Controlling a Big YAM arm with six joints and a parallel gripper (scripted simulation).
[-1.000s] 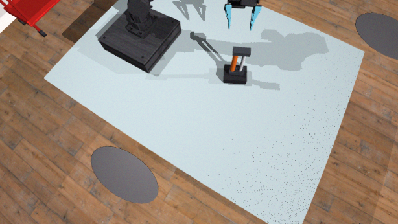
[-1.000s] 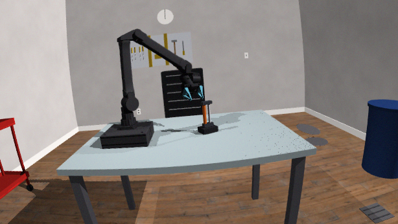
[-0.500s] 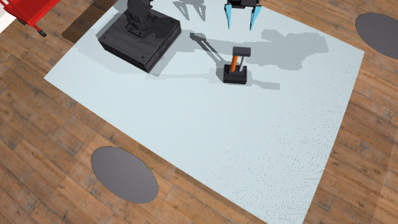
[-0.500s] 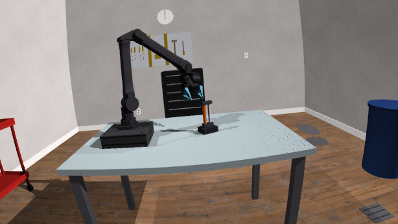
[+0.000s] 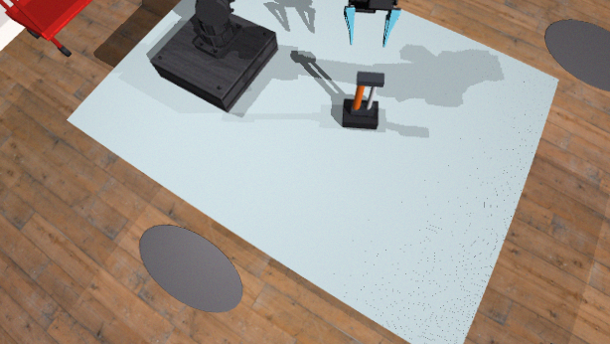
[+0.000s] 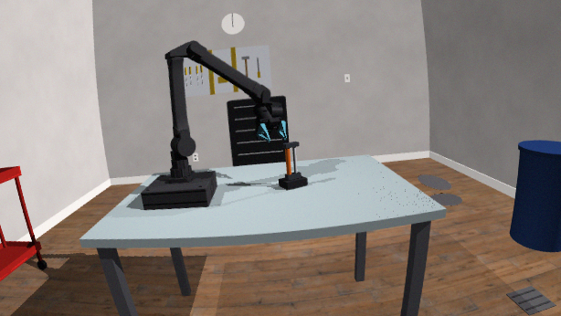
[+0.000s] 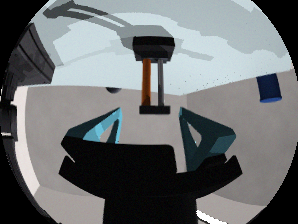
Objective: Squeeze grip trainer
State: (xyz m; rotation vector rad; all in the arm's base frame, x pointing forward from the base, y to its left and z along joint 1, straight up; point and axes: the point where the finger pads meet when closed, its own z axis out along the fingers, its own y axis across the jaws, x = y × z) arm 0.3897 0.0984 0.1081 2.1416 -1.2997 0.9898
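The grip trainer (image 5: 365, 100) stands upright on the pale table, a black base and black top cap joined by a thick orange foam bar (image 5: 358, 97) and a thin grey bar (image 5: 371, 98) to its right. It also shows in the exterior view (image 6: 291, 165) and in the wrist view (image 7: 153, 72). My gripper (image 5: 368, 31) with blue fingers hangs open and empty in the air, above and behind the trainer, apart from it. In the exterior view my gripper (image 6: 272, 132) is up and to the left of the top cap. In the wrist view my fingers frame the trainer ahead.
The arm's black base block (image 5: 215, 59) sits on the table left of the trainer. A black drawer cabinet stands behind the table. A red cart (image 6: 14, 219) is at the left and a blue barrel (image 6: 539, 195) at the right, both on the floor.
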